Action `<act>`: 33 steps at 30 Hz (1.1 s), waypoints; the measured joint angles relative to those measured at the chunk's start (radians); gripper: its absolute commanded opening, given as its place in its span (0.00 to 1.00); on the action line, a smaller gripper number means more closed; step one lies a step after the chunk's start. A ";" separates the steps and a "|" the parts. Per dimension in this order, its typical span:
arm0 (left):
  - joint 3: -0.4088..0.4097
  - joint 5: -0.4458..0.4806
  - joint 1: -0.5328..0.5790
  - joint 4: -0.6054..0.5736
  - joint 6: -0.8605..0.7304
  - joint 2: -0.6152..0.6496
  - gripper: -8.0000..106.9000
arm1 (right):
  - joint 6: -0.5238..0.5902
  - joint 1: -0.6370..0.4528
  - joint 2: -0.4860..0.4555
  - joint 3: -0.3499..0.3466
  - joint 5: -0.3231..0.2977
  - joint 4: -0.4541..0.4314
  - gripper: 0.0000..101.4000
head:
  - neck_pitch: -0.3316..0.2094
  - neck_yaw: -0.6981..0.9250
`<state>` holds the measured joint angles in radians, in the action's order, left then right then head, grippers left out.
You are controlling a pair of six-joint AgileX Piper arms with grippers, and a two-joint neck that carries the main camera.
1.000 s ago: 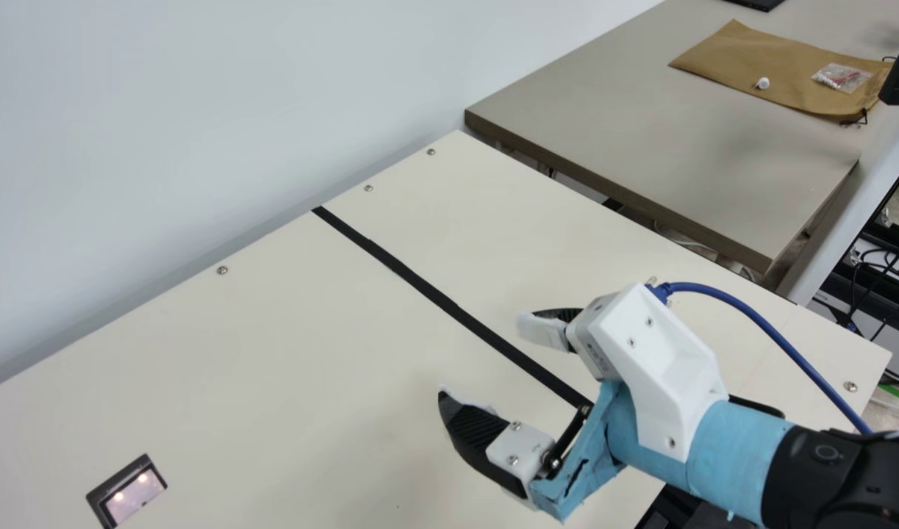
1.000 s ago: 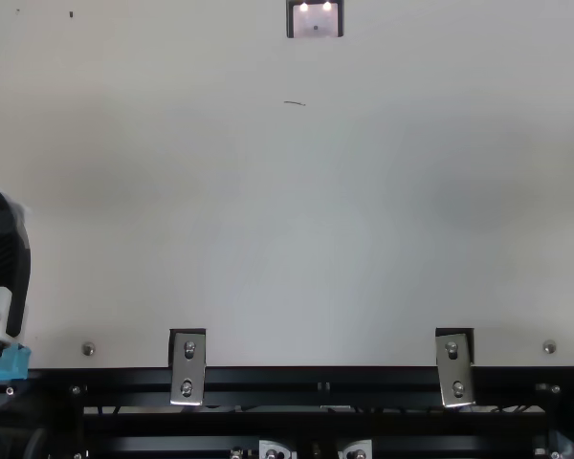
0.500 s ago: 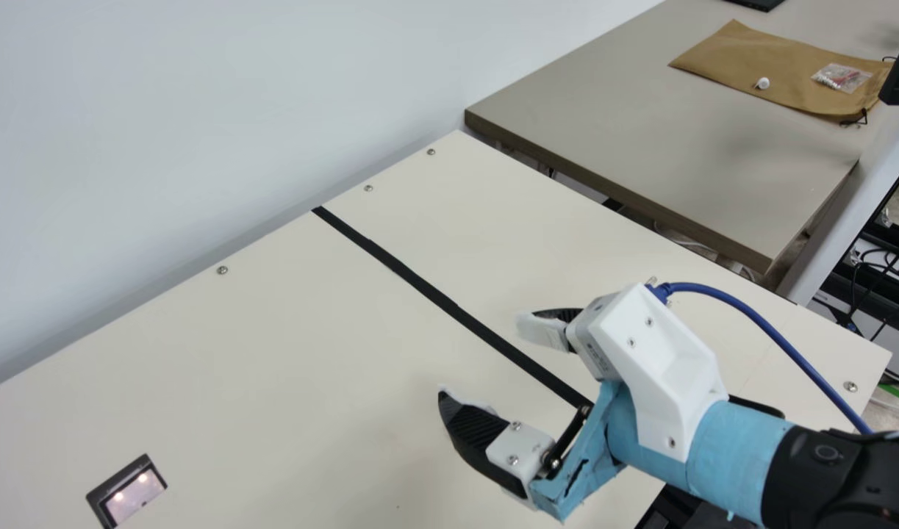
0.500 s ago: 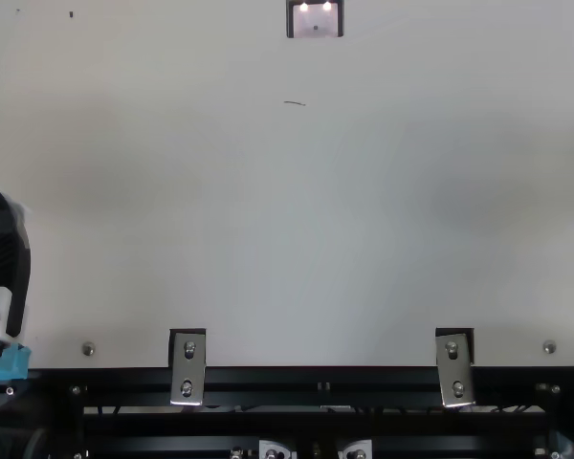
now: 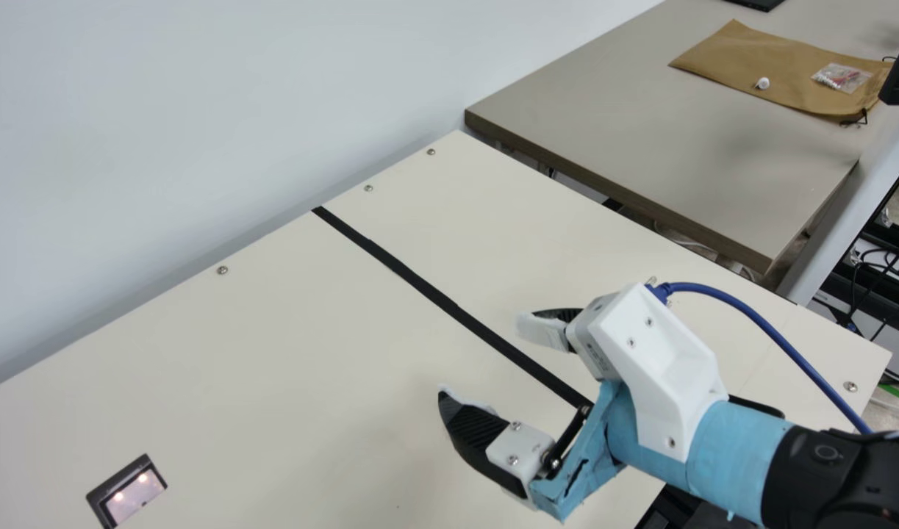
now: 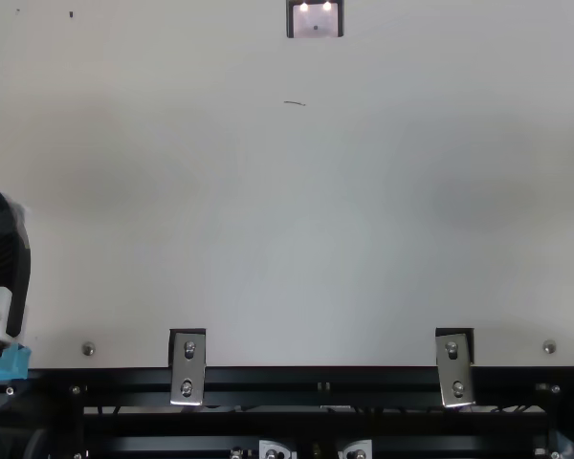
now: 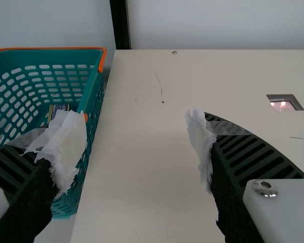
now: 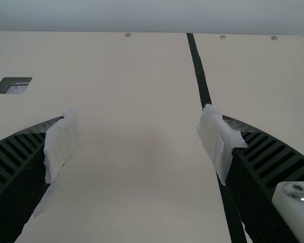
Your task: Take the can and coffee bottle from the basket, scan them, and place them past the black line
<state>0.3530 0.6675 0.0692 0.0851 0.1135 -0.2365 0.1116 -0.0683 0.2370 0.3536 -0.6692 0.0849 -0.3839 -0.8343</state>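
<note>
In the main view my right gripper (image 5: 486,367) is open above the table, close to the black line (image 5: 420,284), holding nothing. The right wrist view has the same gripper (image 8: 137,144) with its fingers wide apart and the black line (image 8: 198,71) by one finger. At the top view's left edge is part of my left gripper (image 6: 5,258). Seen in its wrist view, that gripper (image 7: 134,147) stands open and empty, one finger in front of the teal basket (image 7: 93,96). A small dark, patterned item (image 7: 58,109) lies inside the basket; I cannot tell what it is.
A scanner window (image 5: 129,496) is set into the cream table (image 5: 273,367); it shows in the top view too, as a lit window (image 6: 315,21). Beyond the table's end stands a grey desk (image 5: 640,132) with a brown bag (image 5: 736,66). A wall runs along the back.
</note>
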 measured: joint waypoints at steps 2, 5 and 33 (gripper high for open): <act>0.000 0.000 0.000 0.000 0.000 0.000 0.85 | 0.000 -0.004 0.007 0.009 -0.008 -0.003 1.00 | 0.000 0.000; 0.000 0.000 0.000 0.000 0.000 0.000 0.85 | -0.008 -0.007 0.011 0.034 -0.030 -0.012 1.00 | 0.000 0.000; 0.000 0.000 0.000 0.000 0.000 0.000 0.85 | -0.653 0.325 -0.059 0.647 -0.554 0.117 1.00 | 0.000 0.000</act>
<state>0.3530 0.6675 0.0692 0.0851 0.1135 -0.2365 -0.5413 0.2570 0.1777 1.0004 -1.2234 0.2015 -0.3839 -0.8343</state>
